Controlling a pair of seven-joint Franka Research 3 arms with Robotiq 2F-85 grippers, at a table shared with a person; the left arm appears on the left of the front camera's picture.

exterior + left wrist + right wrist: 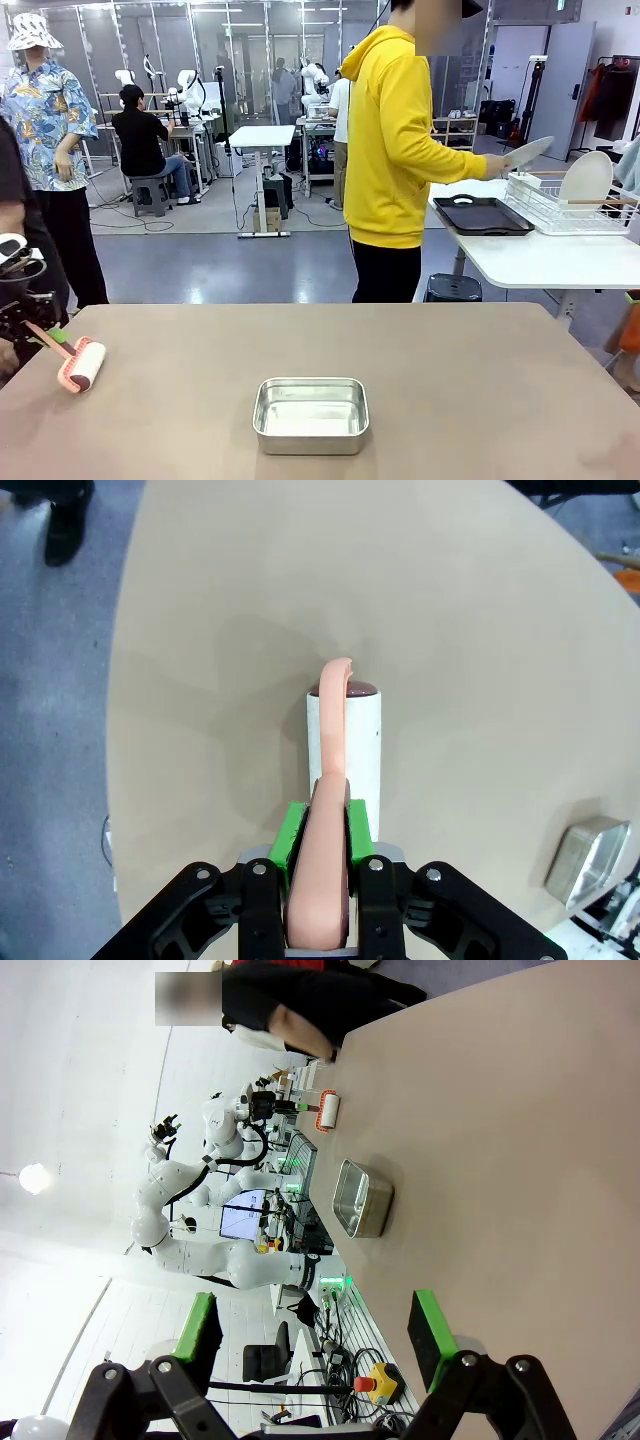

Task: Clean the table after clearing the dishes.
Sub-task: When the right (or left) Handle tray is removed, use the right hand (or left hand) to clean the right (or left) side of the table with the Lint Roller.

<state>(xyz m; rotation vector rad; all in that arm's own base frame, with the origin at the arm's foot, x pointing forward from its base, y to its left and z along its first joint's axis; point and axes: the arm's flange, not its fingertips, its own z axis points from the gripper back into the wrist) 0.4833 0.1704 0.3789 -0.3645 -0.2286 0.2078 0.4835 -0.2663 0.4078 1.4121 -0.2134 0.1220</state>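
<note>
The taupe-brown table (450,380) fills the near half of the front view. At its left edge my left gripper (48,335) is shut on the pink handle of a lint roller (85,365), whose white roll lies on the tabletop. From the left wrist, the green pads of that gripper (325,830) clamp the handle and the roll (362,740) points away. My right gripper (315,1335) stands open and empty above the table. Across the room a person in a yellow hoodie holds a white plate (530,152) over a dish rack. A dark tray (482,215) lies beside it.
A small steel pan (311,414) sits near the table's front middle, also visible as the pan (362,1198) from the right wrist. The wire dish rack (560,212) with another plate (586,180) stands on a white table (540,265) at the far right. Another person stands at far left.
</note>
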